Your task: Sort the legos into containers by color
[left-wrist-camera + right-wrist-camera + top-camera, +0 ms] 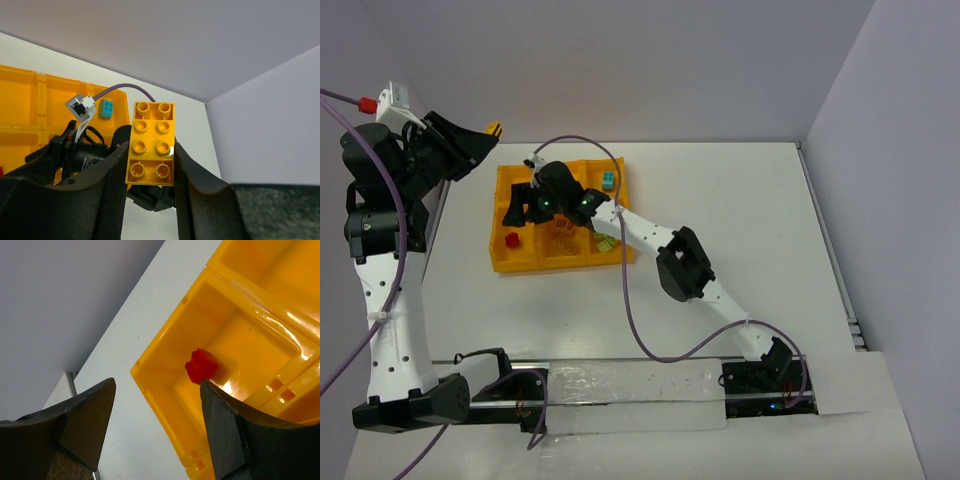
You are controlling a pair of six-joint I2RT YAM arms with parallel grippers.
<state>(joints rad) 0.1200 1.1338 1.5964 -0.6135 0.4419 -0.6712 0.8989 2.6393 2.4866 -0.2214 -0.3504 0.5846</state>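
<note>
My left gripper (488, 132) hangs high beyond the orange-yellow tray's (550, 267) far-left corner, shut on a yellow lego (151, 142) that stands up between its fingers (112, 180). My right gripper (156, 390) is open over the tray's near-left container, where a red lego (202, 365) shows blurred, free of both fingers; in the top view this red lego (511, 240) lies in that container. A light blue lego (608, 180) sits in the far-right container, and a lime green lego (607, 243) in the near-right one. Orange pieces (563, 235) lie in the near-middle container.
The right arm (685, 265) stretches diagonally across the white table from its base at the near right to the tray. Its purple cable (625, 290) loops over the table. A grey wall runs behind the tray and another along the right side.
</note>
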